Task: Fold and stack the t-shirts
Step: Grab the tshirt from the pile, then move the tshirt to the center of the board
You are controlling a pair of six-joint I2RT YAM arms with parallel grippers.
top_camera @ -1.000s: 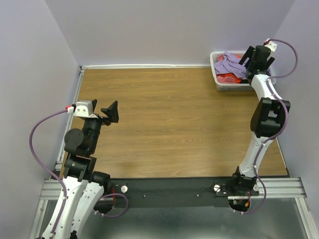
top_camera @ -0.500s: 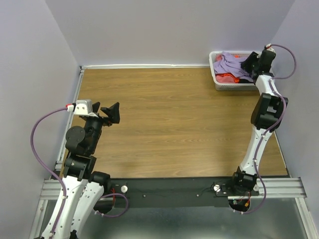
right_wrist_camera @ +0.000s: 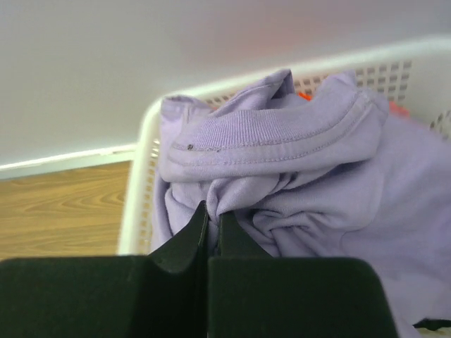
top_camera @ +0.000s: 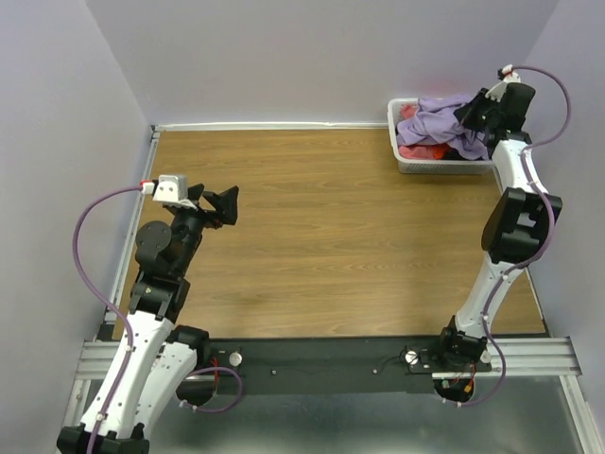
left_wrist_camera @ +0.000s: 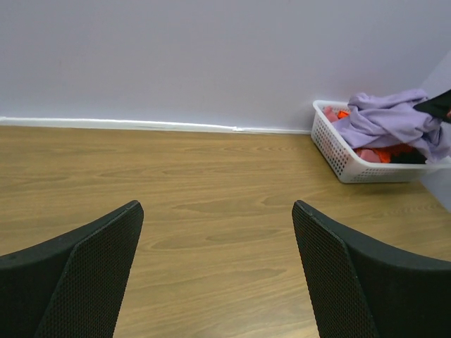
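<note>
A crumpled lavender t-shirt (top_camera: 437,118) (right_wrist_camera: 296,176) (left_wrist_camera: 391,123) lies on top of the pile in the white basket at the table's far right corner. Under it show bits of orange and pink t-shirts (top_camera: 421,151) (left_wrist_camera: 370,152). My right gripper (top_camera: 470,115) (right_wrist_camera: 212,215) reaches into the basket and is shut on a pinched fold of the lavender t-shirt just below its ribbed collar. My left gripper (top_camera: 224,205) (left_wrist_camera: 217,274) hovers open over the bare wood at the left, nothing between its fingers.
The white lattice basket (top_camera: 408,163) (left_wrist_camera: 337,156) (right_wrist_camera: 137,197) sits against the back wall at the right, beside the side wall. The wooden table (top_camera: 321,236) spreads between both arms. A white strip (left_wrist_camera: 120,124) runs along the wall's foot.
My right gripper went from open above the basket to shut on the lavender t-shirt, and the basket has shifted slightly left. The left arm has edged right a little, still open.
</note>
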